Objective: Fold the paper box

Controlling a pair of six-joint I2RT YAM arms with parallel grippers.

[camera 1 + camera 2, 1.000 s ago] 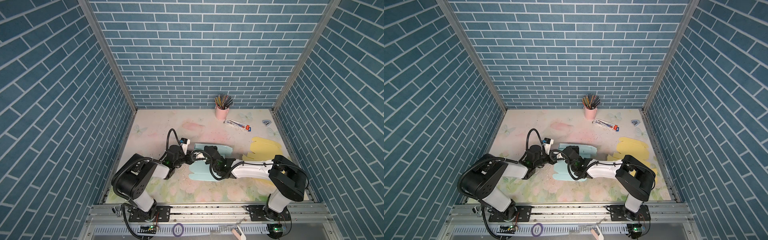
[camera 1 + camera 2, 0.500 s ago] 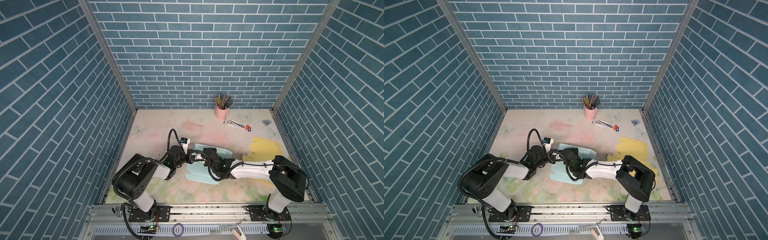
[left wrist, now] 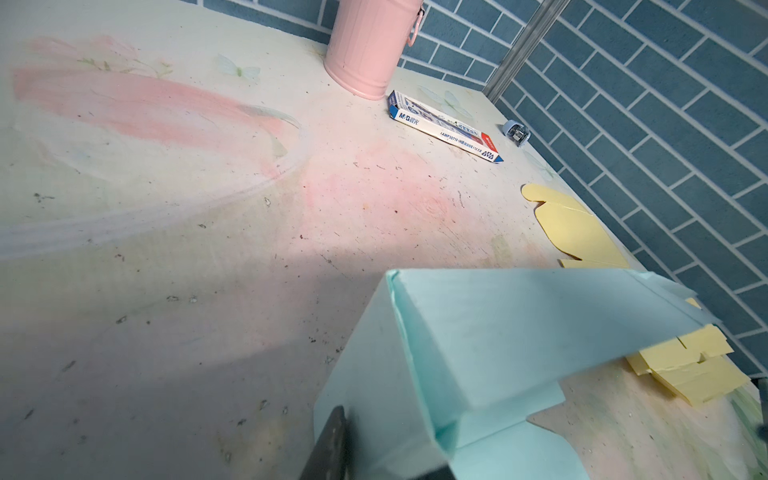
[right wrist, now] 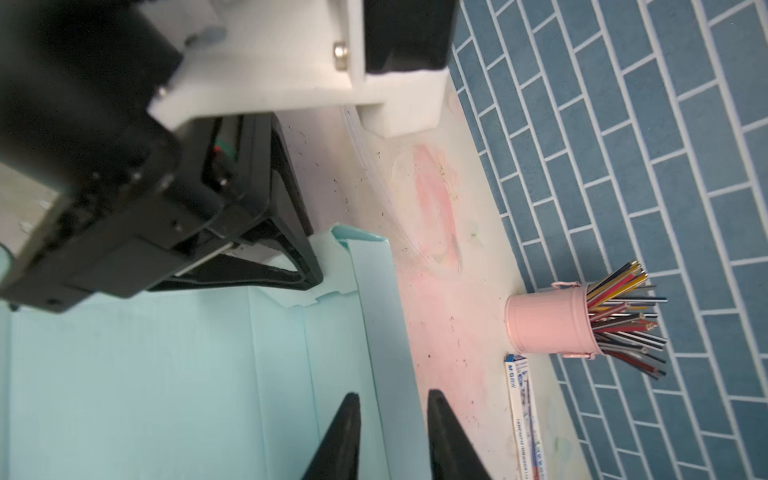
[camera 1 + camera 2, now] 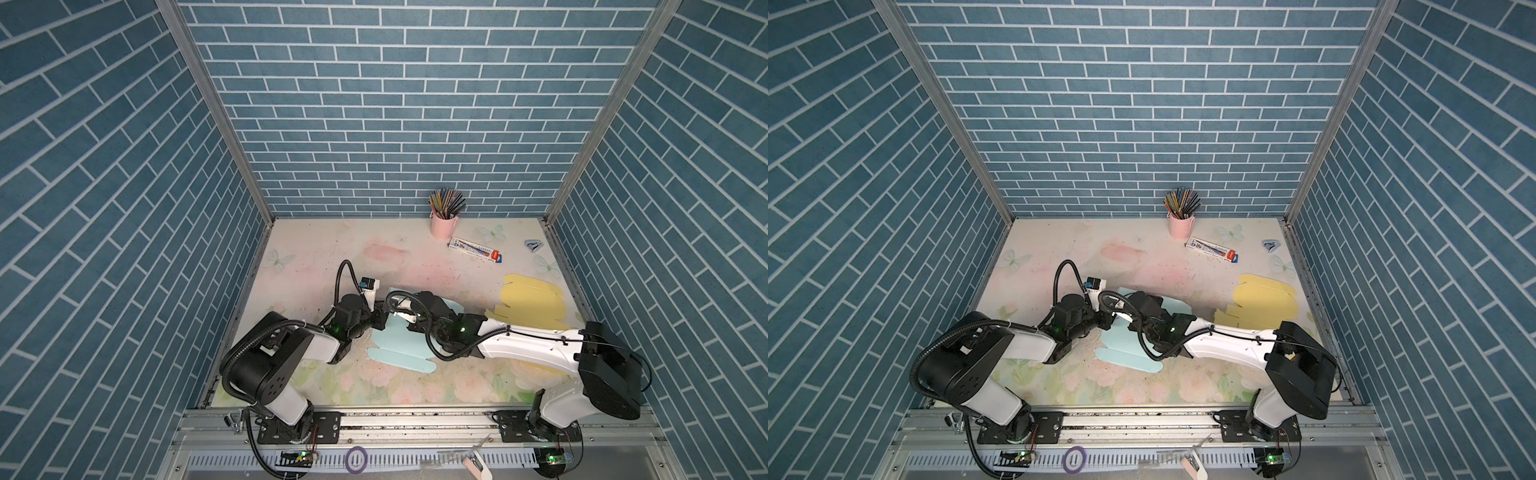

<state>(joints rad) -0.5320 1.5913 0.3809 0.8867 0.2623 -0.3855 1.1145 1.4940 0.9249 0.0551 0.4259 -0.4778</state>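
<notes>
Since its far wall must stand upright | paper box (image 5: 399, 345) is placed mid-table | right gripper (image 4: 392, 395) is spread astride that wall | left gripper (image 5: 381, 319) is set at the left corner, likely as a brace; clamping cannot be told

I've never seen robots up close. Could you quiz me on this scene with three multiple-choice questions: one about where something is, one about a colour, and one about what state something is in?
1. Where does the pink cup of pencils stand?
A. Beside the left arm's base
B. At the front edge
C. By the back wall

2. What colour is the half-folded paper?
A. Pink
B. Light blue
C. White

3. What state is the yellow paper in?
A. Lying flat, unfolded
B. Folded into a closed box
C. Lifted into the air

Answers:
1 C: in both top views the cup stands close to the brick wall at the back.
2 B: the wrist views show its light blue sides standing up.
3 A: it lies flat on the table, and nothing holds it.
</notes>
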